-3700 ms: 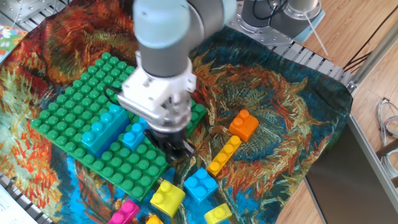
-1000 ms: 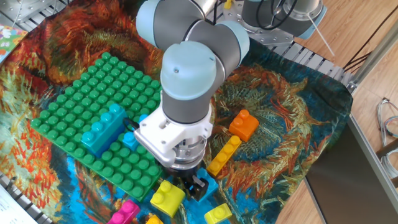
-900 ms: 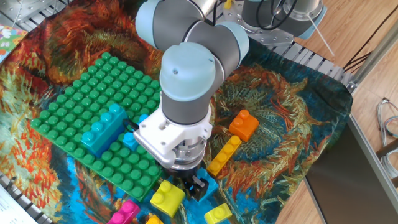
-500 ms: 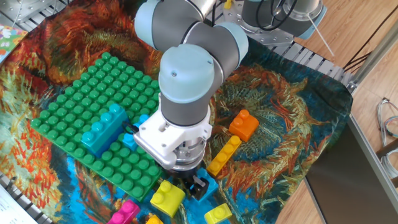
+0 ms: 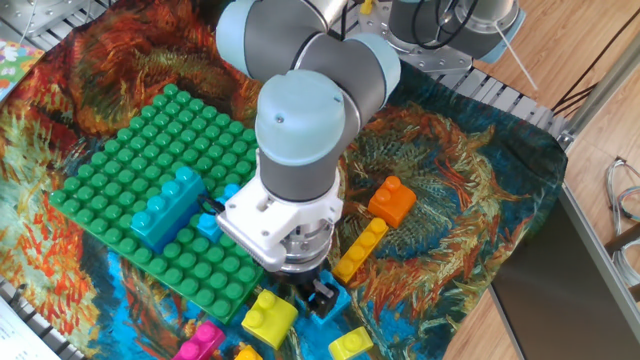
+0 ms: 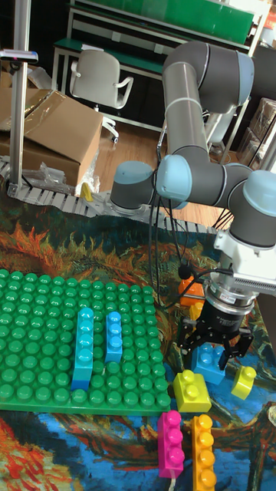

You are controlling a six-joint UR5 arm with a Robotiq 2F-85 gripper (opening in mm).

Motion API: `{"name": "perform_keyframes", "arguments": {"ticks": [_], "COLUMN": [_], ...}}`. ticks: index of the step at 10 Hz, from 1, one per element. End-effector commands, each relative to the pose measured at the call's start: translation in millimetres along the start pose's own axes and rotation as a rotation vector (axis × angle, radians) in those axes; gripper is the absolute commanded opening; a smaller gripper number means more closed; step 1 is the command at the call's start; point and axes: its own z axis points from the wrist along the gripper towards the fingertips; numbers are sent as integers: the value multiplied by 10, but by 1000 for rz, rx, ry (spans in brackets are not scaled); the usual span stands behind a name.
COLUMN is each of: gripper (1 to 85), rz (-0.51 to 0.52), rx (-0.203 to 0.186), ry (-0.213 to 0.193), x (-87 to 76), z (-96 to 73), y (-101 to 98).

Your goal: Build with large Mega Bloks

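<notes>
Two black fingers of the gripper (image 6: 214, 349) straddle the square blue Mega Blok (image 6: 208, 363), open around its sides as it sits on the patterned cloth (image 5: 450, 190) just off the green studded plate (image 5: 120, 170). Beside the pincer lie a yellow square block (image 6: 191, 390) toward the plate and a small yellow block (image 6: 244, 380) on the other side. Compared with earlier, the gripper has moved sideways and down to the blue brick.

A lab or workshop: cardboard boxes (image 6: 54, 134), an office chair (image 6: 97, 80) and green-topped benches (image 6: 192, 15) surround the table.
</notes>
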Motion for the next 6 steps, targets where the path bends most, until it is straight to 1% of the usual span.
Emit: {"name": "perform_keyframes", "arguments": {"ticks": [1,2,3,4,5,6], "gripper": [680,680,677,670,680,693], "rz": [47,68,91,95,62,20], "rx": [-24,-26,-28,-9,-4,-7], "ry": [17,14,-1,-20,-20,-4], "x": [198,269,264,217,217,259], "z": [-164,-176,-166,-166,-166,-165], "y": [185,292,365,312,300,310]}}
